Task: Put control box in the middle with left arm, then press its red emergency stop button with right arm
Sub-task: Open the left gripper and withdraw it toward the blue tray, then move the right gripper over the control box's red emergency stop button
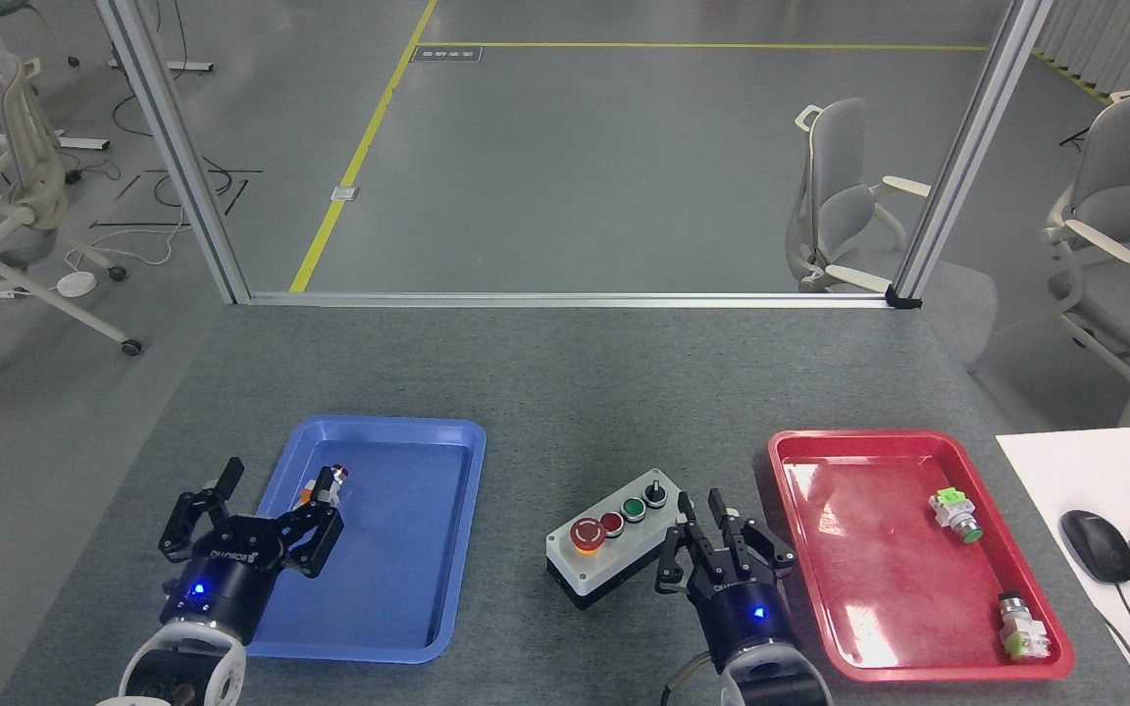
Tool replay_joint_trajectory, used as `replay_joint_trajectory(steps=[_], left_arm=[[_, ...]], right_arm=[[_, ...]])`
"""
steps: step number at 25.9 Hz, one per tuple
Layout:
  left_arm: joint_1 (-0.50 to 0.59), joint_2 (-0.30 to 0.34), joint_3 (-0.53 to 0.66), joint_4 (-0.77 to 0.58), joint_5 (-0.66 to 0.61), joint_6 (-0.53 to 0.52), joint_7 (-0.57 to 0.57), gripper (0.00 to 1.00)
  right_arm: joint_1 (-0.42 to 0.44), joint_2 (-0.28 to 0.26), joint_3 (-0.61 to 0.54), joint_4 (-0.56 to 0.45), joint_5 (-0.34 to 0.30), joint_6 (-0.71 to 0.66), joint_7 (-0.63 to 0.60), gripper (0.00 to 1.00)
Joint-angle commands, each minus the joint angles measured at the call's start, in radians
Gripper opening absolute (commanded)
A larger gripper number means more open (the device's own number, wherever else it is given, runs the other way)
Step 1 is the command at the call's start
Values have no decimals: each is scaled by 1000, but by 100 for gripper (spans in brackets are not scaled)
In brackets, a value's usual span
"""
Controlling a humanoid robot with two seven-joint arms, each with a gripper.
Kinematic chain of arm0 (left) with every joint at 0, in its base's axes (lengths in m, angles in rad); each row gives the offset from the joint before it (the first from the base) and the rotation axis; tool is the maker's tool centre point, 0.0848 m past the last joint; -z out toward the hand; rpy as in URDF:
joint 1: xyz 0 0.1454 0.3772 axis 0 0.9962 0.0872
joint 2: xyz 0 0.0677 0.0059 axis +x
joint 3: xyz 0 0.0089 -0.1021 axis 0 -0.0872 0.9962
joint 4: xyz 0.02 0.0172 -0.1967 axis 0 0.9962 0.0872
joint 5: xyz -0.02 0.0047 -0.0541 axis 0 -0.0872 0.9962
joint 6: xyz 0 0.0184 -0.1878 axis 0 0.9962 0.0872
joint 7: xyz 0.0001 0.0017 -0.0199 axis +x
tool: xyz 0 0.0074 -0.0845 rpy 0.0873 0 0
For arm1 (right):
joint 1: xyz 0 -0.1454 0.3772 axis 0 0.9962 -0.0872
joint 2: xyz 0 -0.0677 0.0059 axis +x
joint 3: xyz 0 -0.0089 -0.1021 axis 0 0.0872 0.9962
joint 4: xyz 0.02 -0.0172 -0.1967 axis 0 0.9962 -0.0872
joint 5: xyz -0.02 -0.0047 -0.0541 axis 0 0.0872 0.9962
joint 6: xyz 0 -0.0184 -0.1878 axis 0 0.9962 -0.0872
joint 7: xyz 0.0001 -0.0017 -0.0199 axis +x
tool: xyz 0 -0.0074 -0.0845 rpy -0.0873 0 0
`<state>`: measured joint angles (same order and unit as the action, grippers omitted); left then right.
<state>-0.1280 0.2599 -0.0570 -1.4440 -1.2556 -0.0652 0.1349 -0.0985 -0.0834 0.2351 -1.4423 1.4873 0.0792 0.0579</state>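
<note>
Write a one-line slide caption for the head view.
Control box sits between blue tray and red tray; right gripper nears it.

Both grippers (273,502) (719,534) are showing black linked fingers on black cylindrical wrists — blue lights glowing — above white forearm housings.

Light-grey box (621,544) on black base, dark-grey tabletop (565,392); red stop button (588,533), yellow collar; blue tray (398,588), red tray (879,588).
</note>
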Motion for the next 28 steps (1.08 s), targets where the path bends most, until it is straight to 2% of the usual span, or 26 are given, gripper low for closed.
replay_joint_trajectory(steps=[1,7,9,14,20,28], left_arm=[[-45,1,49,43,58,-4,0,99],[-145,-1,98,152,117,5,-1,99],[-150,-1,105,163,117,5,-1,99],[-156,-4,105,221,114,8,-3,99],[-153,-16,103,203,110,10,-3,99],[-154,-19,103,194,104,10,-14,99]], right_arm=[[-4,34,36,3,16,-4,25,0],[-67,73,87,73,18,5,25,0],[-101,80,113,120,14,16,25,0],[-112,116,145,174,18,40,28,0],[-119,119,178,306,16,76,56,0],[-115,116,182,310,14,99,49,0]])
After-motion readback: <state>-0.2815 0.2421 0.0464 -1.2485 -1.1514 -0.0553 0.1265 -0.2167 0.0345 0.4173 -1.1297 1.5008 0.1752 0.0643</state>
